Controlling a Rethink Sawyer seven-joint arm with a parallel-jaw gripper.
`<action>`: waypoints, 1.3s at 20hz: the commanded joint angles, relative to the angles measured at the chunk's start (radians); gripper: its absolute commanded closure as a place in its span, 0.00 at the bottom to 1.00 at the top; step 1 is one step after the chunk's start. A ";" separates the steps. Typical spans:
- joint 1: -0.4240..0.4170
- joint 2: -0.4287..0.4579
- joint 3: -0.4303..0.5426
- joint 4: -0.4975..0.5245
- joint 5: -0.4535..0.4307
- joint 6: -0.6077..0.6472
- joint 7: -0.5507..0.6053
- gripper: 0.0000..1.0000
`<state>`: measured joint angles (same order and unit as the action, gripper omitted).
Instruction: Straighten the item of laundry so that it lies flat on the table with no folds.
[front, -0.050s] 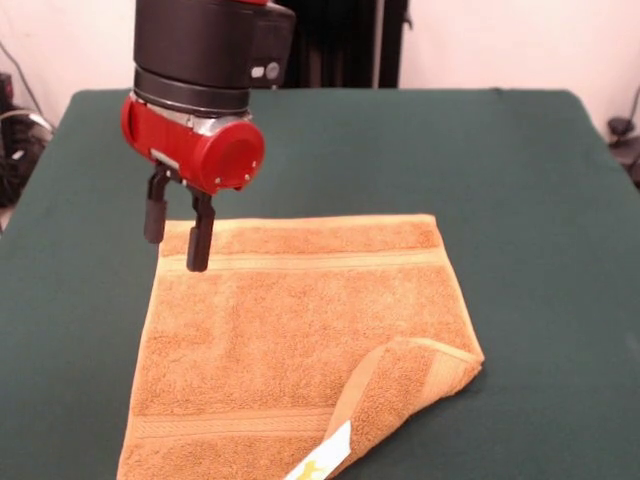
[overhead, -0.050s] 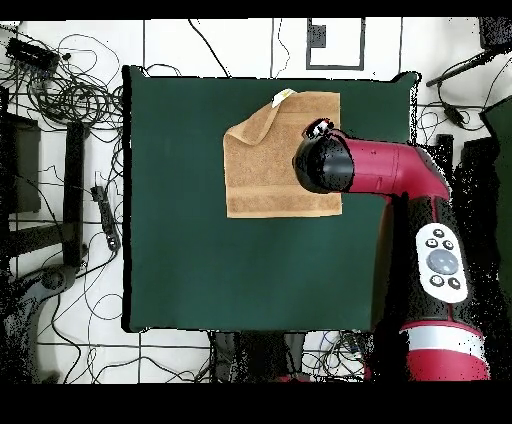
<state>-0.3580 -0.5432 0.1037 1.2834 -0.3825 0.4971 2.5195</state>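
The item of laundry (front, -0.050s: 290, 330) is an orange-tan towel spread on the green table (front, -0.050s: 530, 200). Most of it lies flat. Its near right corner (front, -0.050s: 400, 385) is folded back over the towel, and a white tag (front, -0.050s: 325, 455) shows at that fold. My gripper (front, -0.050s: 178, 232) hangs well above the towel's left side, open with nothing between its fingers. In the overhead view the towel (overhead, -0.050s: 270, 165) sits near the table's (overhead, -0.050s: 200, 250) top edge, and the arm's wrist (overhead, -0.050s: 322, 165) hides the gripper.
Bare green cloth surrounds the towel on the left, right and far sides in the front view. Tangled cables (overhead, -0.050s: 70, 90) and dark equipment (overhead, -0.050s: 30, 180) lie on the floor beside the table. A black stand (front, -0.050s: 345, 45) rises behind the table's far edge.
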 joint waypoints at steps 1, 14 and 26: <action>0.027 0.068 0.074 0.090 0.000 0.056 -0.065 0.00; 0.040 0.196 0.106 0.023 -0.002 -0.056 -0.023 0.00; 0.107 0.268 0.061 -0.064 -0.010 -0.062 0.014 0.00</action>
<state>-0.3214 -0.3412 0.1100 1.2311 -0.3867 0.4719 2.5195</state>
